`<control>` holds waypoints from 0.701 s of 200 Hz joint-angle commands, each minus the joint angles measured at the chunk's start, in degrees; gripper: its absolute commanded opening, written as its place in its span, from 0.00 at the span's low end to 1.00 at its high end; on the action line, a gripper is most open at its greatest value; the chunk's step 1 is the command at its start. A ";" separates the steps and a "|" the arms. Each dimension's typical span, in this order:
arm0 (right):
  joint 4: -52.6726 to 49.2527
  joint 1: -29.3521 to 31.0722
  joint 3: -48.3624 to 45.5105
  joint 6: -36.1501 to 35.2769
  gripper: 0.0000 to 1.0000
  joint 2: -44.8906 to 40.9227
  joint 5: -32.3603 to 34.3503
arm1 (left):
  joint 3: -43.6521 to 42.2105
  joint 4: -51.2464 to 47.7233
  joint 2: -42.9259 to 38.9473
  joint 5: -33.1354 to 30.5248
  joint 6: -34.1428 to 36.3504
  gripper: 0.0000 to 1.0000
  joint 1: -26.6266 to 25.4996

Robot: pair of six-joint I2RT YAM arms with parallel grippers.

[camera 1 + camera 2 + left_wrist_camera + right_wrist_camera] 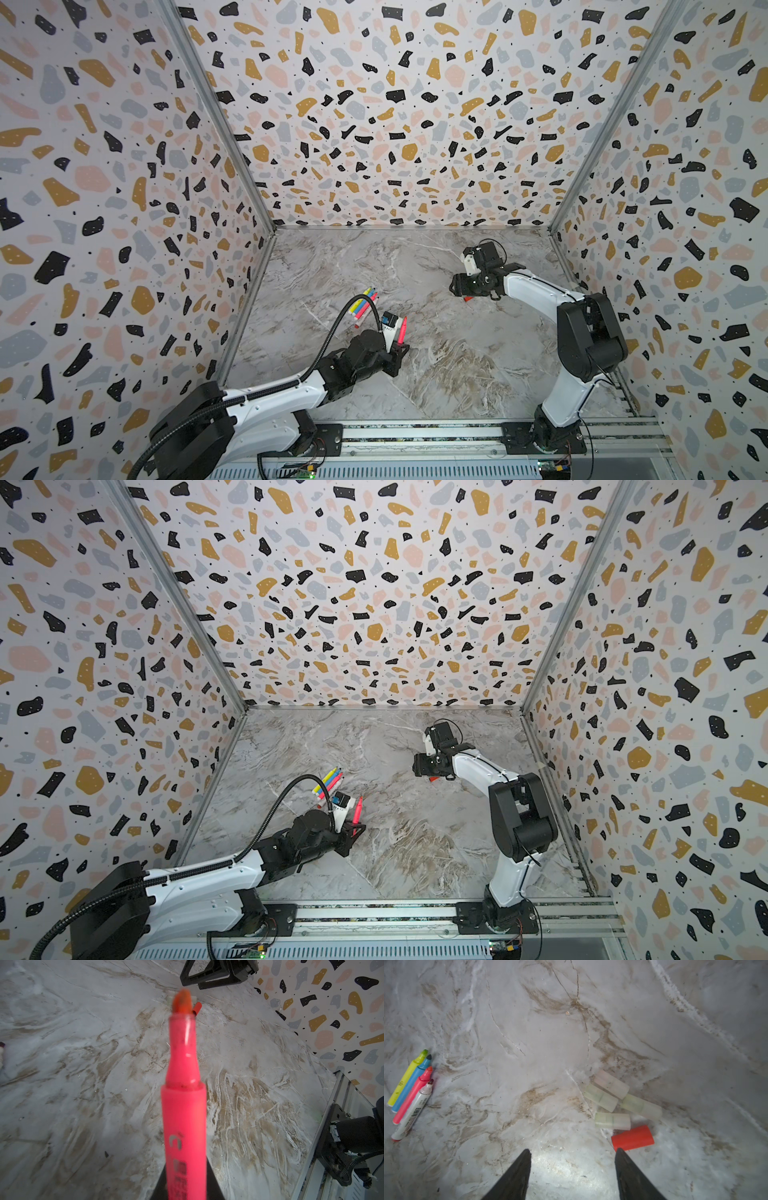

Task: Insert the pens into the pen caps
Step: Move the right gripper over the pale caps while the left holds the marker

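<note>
Marble tabletop point(436, 374) bore a red cap point(632, 1138); right gripper point(572, 1150) stood open just beside it. Well apart from it, left gripper point(400, 348) clamped a pink highlighter point(185, 1105).

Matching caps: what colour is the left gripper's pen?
Pinkish-red pen, best in left wrist view.

Left arm point(270, 399): white shell links, black joint housings behind jaws, small dark screws dotted on shell. Black corrugated hose point(332, 328) goes from base side to wrist, just behind jaws. Wrist camera point(390, 322) beside jaws: white block, blue-black face.

Right arm point(540, 291): same white shell, big black elbow housing, thin black cable point(602, 374) on it.

Right gripper point(572, 1150): fingers point(515, 1176) matte black, wedge shape, narrowing to tips.

Base plates point(540, 434), far behind jaws: black, bolted on grey rail point(415, 434).
</note>
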 commanded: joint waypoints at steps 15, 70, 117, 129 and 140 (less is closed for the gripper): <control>-2.11 -0.72 6.39 -1.73 0.65 4.04 0.40 | -1.06 1.41 -1.46 -1.30 -0.71 0.00 0.13; -4.95 -1.17 13.44 -1.42 0.66 10.53 3.83 | -1.87 0.97 -2.68 -1.79 -1.10 0.00 0.15; -5.63 -1.70 14.85 -0.74 0.67 13.42 4.86 | -2.37 0.53 -4.01 -2.53 -1.35 0.00 0.17; -5.39 -1.70 14.69 -0.79 0.67 13.87 4.37 | -2.36 0.44 -3.99 -2.53 -1.43 0.00 0.14; -5.07 -1.75 14.59 -0.72 0.67 14.13 3.95 | -2.43 0.35 -4.12 -2.62 -1.44 0.00 0.16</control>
